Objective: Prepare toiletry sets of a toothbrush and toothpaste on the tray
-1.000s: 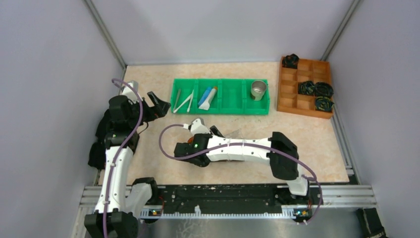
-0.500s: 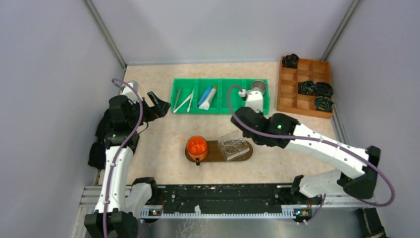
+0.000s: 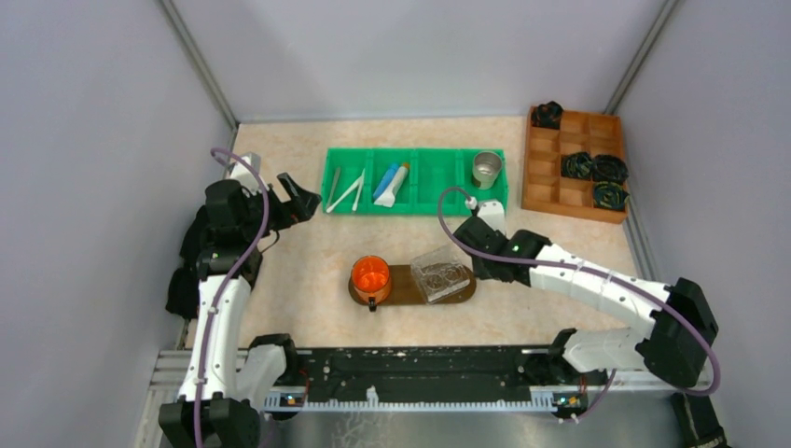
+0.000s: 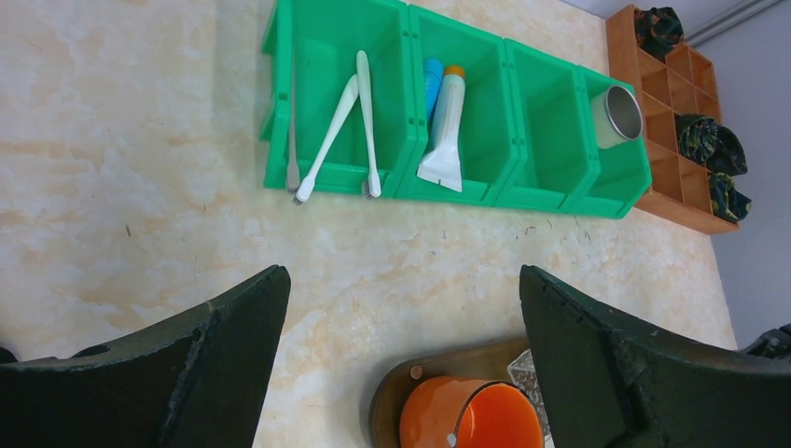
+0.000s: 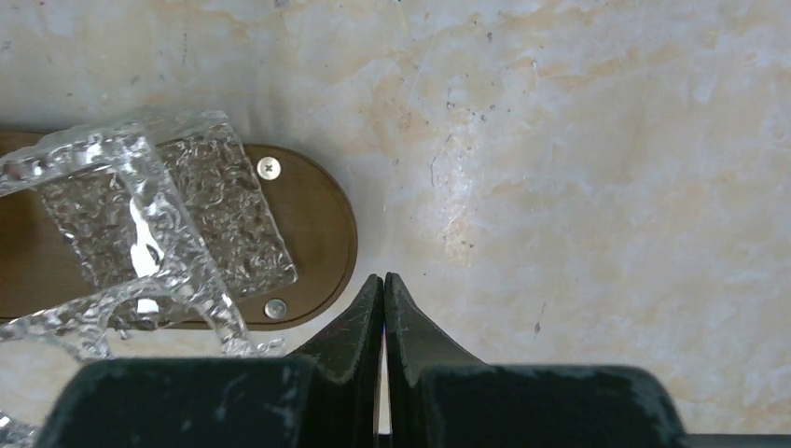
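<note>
Right gripper (image 5: 382, 280) clenched empty, the tray (image 5: 317, 224) at its ten o'clock, left gripper (image 4: 403, 280) spread wide: no set looks begun, toothbrushes (image 4: 326, 140) and tubes (image 4: 446, 121) lying in the green bin (image 4: 550, 112) at the left's twelve o'clock, so a reach there comes next.

Marbled beige counter (image 4: 140, 140) is showing around a bright green bin (image 4: 550, 201), white toothbrushes (image 4: 367, 121), a white orange-capped tube (image 4: 445, 131) and a blue tube (image 4: 432, 79); a dark brown tray (image 5: 322, 243) is carrying an orange cup (image 3: 370, 274) and a clear, pebble-patterned dish (image 5: 224, 215).
</note>
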Controlling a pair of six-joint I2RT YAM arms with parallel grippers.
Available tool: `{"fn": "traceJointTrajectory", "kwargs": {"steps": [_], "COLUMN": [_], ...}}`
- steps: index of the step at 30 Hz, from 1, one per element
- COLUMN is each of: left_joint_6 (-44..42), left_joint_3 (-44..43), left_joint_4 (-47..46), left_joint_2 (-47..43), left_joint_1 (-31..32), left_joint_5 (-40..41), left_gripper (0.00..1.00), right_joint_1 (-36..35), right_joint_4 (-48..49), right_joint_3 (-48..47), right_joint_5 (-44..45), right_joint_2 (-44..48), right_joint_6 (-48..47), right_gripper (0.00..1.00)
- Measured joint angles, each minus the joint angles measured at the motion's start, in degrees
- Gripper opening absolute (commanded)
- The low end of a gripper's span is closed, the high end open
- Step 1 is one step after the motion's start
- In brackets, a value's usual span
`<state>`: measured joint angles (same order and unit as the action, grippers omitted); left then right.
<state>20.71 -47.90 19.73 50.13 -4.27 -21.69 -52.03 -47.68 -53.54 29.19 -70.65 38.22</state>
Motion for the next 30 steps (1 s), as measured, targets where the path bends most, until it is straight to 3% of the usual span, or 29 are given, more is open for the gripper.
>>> {"fn": "traceJointTrajectory", "kwargs": {"steps": [7, 16, 30], "left_joint_6": [0.0, -0.02, -0.37], "left_joint_3": [0.0, 0.0, 0.0], "left_joint_4": [0.0, 0.0, -0.07], "left_joint_2": [0.0, 0.0, 0.0], "left_joint_1": [0.0, 0.0, 0.0], "left_joint_5": [0.07, 0.11, 0.46], "left_gripper": [0.99, 0.99, 0.99], "right_joint_1": [4.24, 4.48, -2.4], "right_joint_4": [7.28, 14.12, 14.56], "right_joint_3": [5.62, 5.42, 2.16], "right_joint_5": [-4.87, -9.29, -10.23], "right_joint_2": [-0.66, -7.17, -8.55], "right_joint_6": [-2.25, -5.4, -5.07], "right_gripper": [0.0, 0.0, 0.0]}}
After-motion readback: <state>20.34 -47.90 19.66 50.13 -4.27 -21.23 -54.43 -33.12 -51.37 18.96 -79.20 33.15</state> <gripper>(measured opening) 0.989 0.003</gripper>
